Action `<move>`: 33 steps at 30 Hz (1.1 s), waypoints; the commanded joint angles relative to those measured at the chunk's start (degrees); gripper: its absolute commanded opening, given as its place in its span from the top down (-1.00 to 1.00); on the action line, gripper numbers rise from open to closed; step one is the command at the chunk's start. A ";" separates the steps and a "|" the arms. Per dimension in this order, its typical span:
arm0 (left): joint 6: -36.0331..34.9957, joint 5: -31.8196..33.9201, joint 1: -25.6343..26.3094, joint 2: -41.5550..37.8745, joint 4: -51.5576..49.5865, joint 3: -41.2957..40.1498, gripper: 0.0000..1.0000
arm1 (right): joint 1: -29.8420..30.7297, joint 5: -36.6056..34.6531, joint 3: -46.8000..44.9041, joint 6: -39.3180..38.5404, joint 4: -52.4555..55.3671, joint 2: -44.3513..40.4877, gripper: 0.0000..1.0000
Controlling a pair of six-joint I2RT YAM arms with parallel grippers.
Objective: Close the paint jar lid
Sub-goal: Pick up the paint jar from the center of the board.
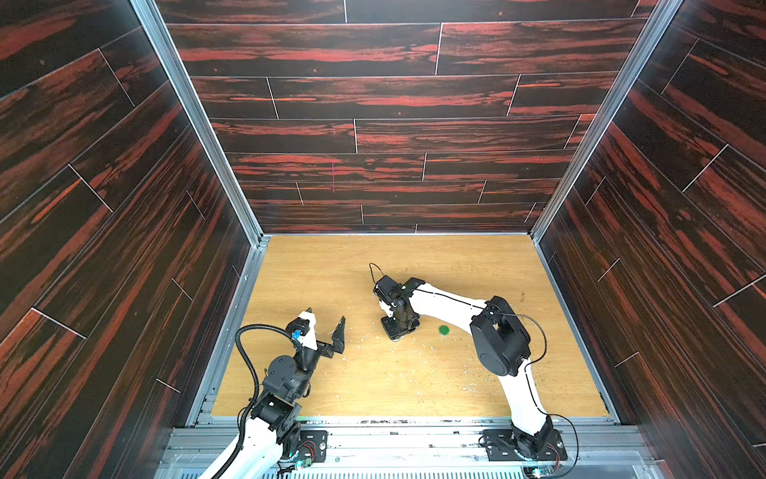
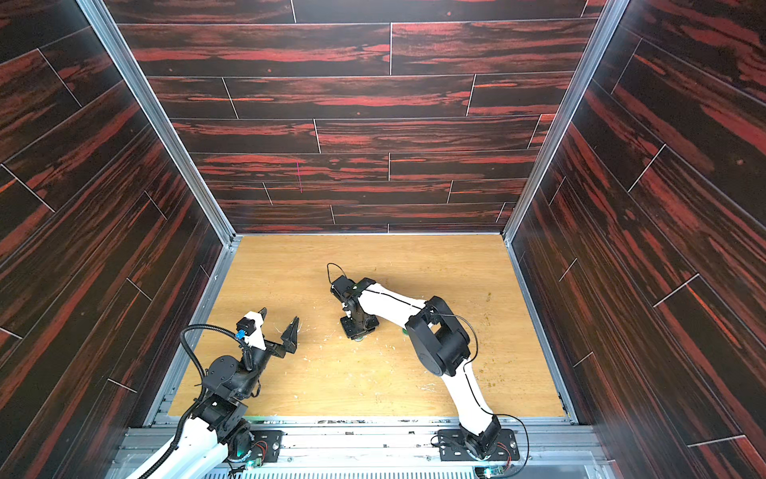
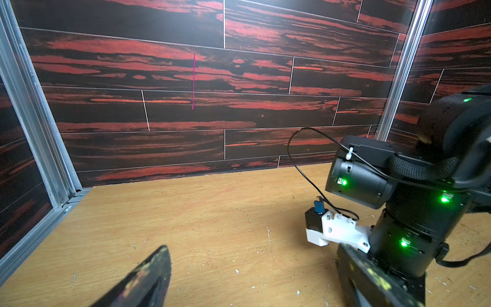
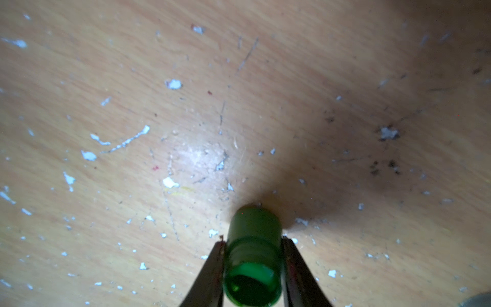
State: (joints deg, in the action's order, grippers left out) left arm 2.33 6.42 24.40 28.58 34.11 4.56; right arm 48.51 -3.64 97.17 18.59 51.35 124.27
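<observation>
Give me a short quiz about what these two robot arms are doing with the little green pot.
1. True or false: the left pincer holds the green lid.
2. The right pincer is shut on: A) the lid, B) the open paint jar, C) nothing.
3. Where does the lid lie?
Key: 1 false, it gapes empty; 2 B; 3 on the wooden table, apart from the jar.

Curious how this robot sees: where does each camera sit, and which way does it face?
Top views: high at the front, looking down; both show table, left gripper, right gripper.
Left wrist: on the left arm, facing the back wall; shows open left gripper, right arm.
Right wrist: faces down; right gripper shut on paint jar.
</observation>
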 commanded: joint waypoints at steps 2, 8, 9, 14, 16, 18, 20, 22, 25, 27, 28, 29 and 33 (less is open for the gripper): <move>-0.53 -1.66 0.20 0.47 1.28 -0.51 -1.00 | 0.35 0.39 0.46 -1.16 3.67 -4.56 0.40; 1.30 -8.36 0.12 4.29 5.62 -0.14 -1.00 | -0.71 2.53 0.90 -3.17 6.62 -8.30 0.40; 1.83 -9.82 0.12 5.67 7.42 -0.13 -1.00 | -1.06 3.28 0.92 -3.42 7.07 -8.99 0.40; 3.23 -17.03 1.59 15.47 16.94 0.99 -1.00 | -3.11 5.85 1.36 -5.99 10.84 -13.10 0.41; 1.69 -18.46 3.99 20.16 21.97 1.18 -0.98 | -3.89 7.63 1.57 -7.11 12.14 -14.64 0.41; 0.07 -19.86 6.68 24.74 25.45 2.09 -0.95 | -4.60 9.04 1.75 -7.99 13.35 -15.92 0.41; -1.93 -21.12 9.41 28.32 26.62 3.43 -0.95 | -5.24 11.24 1.71 -8.84 14.22 -17.22 0.41; -3.51 -21.35 11.70 30.30 26.46 4.59 -0.94 | -5.36 12.30 1.95 -9.63 15.31 -17.86 0.41; -5.70 -21.27 14.61 32.11 25.91 5.99 -0.95 | -5.52 14.19 2.41 -10.39 16.31 -18.65 0.41; -7.17 -20.88 16.27 33.15 24.84 6.86 -0.95 | -5.53 15.26 2.93 -10.57 16.59 -18.96 0.41; -7.84 -20.68 17.04 33.82 24.82 7.16 -0.95 | -5.53 16.18 3.22 -10.46 16.59 -19.13 0.41; -8.26 -20.58 17.64 34.47 24.89 7.42 -0.95 | -5.53 17.01 3.57 -10.34 16.59 -19.15 0.41; -9.74 -19.54 19.67 37.03 25.96 8.07 -0.95 | -5.45 20.14 4.80 -10.20 16.91 -19.82 0.43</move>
State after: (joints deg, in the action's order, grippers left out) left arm -4.64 -13.43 43.22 64.31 57.74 11.22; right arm 43.00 12.47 99.94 9.13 66.59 106.61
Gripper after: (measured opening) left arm 0.973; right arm 0.312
